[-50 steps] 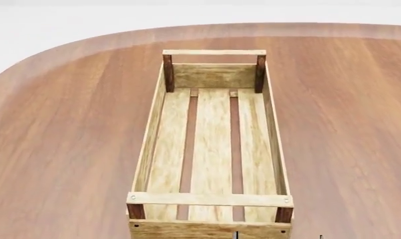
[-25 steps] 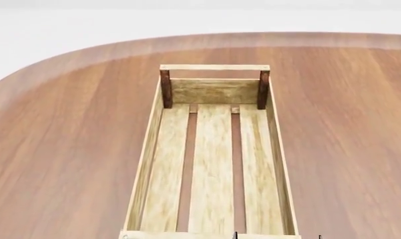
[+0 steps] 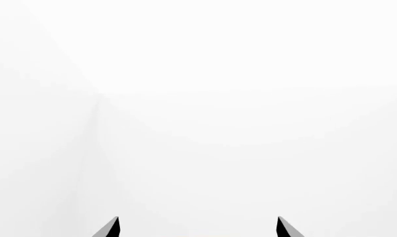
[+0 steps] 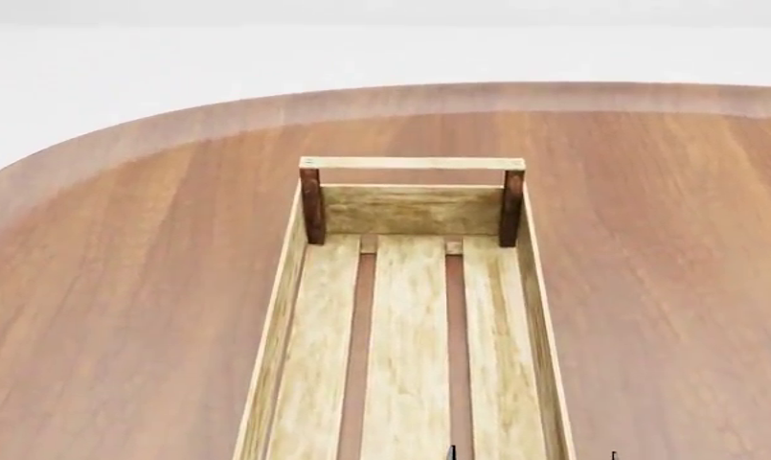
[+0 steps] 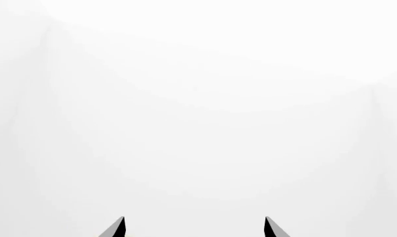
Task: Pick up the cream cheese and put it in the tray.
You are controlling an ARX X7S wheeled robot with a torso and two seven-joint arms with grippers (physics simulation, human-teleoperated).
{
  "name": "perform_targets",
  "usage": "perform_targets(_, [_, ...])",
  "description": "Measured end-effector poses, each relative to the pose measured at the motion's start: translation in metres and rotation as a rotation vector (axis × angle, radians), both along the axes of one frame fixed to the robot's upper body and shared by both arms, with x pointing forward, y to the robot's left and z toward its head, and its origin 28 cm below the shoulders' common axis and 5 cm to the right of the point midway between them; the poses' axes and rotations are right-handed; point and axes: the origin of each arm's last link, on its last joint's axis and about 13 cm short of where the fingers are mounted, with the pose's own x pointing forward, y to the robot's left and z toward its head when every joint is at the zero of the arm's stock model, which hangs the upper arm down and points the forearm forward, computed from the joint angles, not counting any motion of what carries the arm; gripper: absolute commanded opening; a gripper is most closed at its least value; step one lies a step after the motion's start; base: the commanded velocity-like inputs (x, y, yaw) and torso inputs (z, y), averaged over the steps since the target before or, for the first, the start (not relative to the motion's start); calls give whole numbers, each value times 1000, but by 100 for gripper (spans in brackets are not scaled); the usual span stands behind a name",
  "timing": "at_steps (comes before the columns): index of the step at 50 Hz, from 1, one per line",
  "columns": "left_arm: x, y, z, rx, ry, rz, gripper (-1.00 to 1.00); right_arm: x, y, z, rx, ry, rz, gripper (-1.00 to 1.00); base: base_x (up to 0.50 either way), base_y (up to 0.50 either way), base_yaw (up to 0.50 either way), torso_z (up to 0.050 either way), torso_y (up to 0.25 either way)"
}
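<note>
Light wood fills the head view: the tray, a long slatted crate w/ low plank walls, dark brown corner posts and a rail handle at the far end, sits lengthwise on the reddish-brown round-edged wooden table; nothing lies on the slats that show, and its near end is cut off by the frame edge. The cream cheese isn't in any view, so where it lies can't be told from here. Left gripper shows only two dark fingertips set well apart against blank white, nothing between them; right gripper reads the same, spread and empty. Both wrist cams face bare background, so the arms are prob. raised or parked clear of the table, though that's hard to confirm. Judgement: task is at the search stage, no grasp begun. To do this step well: tilt the head down or back the base off until the near tabletop and the small white-grey box come into frame, pick the nearer arm, keep fingers wide, approach from above across the box's short side, and keep clear of the tray wall.
</note>
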Motion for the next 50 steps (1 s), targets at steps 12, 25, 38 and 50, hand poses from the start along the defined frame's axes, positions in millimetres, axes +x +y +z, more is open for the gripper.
perform_targets(12, [0,0,0,-1,-1,0,100,0,0,0,-1,2,2,100,237,0,0,0,0])
perform_targets(25, [0,0,-1,-1,-1,0,100,0,0,0,4,-2,6,100,105,0,0,0,0])
perform_targets(38, [0,0,0,-2,-2,0,100,0,0,-1,3,-8,5,100,0,0,0,0,0])
perform_targets(50, [-1,0,0,-3,-3,0,100,0,-2,3,-4,-12,-43,100,0,0,0,0,0])
